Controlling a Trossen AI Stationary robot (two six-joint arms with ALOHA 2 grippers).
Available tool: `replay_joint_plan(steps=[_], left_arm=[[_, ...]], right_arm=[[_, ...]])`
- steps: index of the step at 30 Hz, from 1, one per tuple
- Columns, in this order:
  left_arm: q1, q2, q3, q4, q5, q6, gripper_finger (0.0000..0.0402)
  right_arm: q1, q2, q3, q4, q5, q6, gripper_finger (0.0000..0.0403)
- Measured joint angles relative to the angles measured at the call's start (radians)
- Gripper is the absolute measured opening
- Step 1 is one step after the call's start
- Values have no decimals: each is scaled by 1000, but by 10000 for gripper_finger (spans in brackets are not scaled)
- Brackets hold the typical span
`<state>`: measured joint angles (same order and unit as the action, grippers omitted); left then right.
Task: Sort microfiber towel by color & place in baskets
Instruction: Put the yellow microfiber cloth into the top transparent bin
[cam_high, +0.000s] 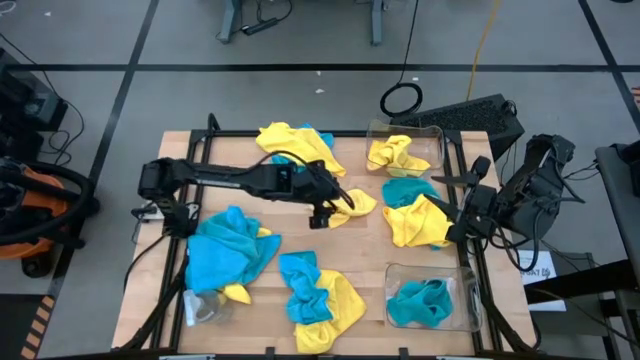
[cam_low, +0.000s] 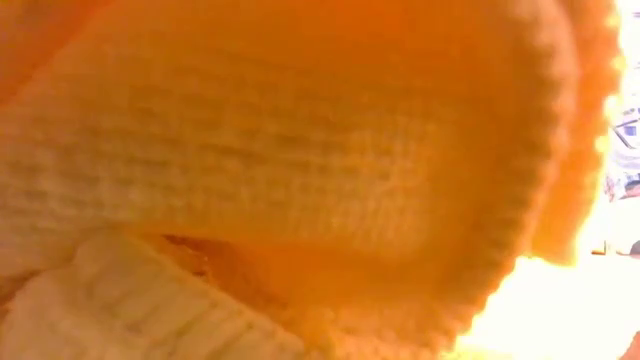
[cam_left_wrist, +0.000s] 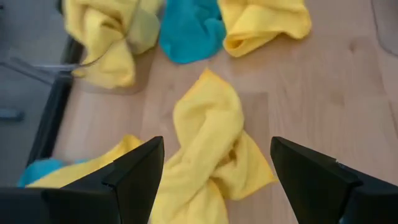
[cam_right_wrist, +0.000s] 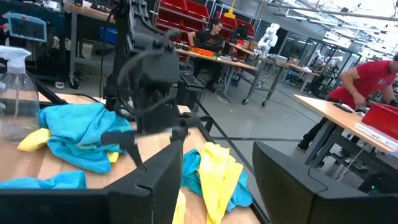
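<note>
My left gripper (cam_high: 328, 208) (cam_left_wrist: 216, 144) is open over the middle of the table, its fingers standing on either side of a crumpled yellow towel (cam_left_wrist: 208, 140) (cam_high: 360, 204) that lies on the wood. My right gripper (cam_high: 452, 208) (cam_right_wrist: 217, 152) is open and waits at the table's right edge beside a yellow towel (cam_high: 415, 225) and a blue towel (cam_high: 408, 189). The far basket (cam_high: 432, 138) holds a yellow towel (cam_high: 395, 155). The near basket (cam_high: 460, 300) holds a blue towel (cam_high: 420, 303). A yellow towel (cam_low: 300, 170) fills the low view.
More towels lie loose: a yellow and blue heap (cam_high: 295, 143) at the far edge, a blue heap with some yellow (cam_high: 230, 250) at the left, and a blue and yellow pair (cam_high: 318, 297) near the front. A clear bottle (cam_high: 200, 306) lies at the near left corner. People work in the room behind.
</note>
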<state>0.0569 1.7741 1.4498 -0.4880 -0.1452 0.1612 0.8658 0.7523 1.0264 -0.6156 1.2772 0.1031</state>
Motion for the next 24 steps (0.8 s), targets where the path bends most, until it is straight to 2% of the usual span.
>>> replay_joint_plan(steps=[11,24], left_arm=[[58,148,0,93,89,4,301],[107,293,0,142,88,2,301]], right_arm=[[0,2,0,-73,-30,91,187],[0,4,0,-154,-69,184,187]])
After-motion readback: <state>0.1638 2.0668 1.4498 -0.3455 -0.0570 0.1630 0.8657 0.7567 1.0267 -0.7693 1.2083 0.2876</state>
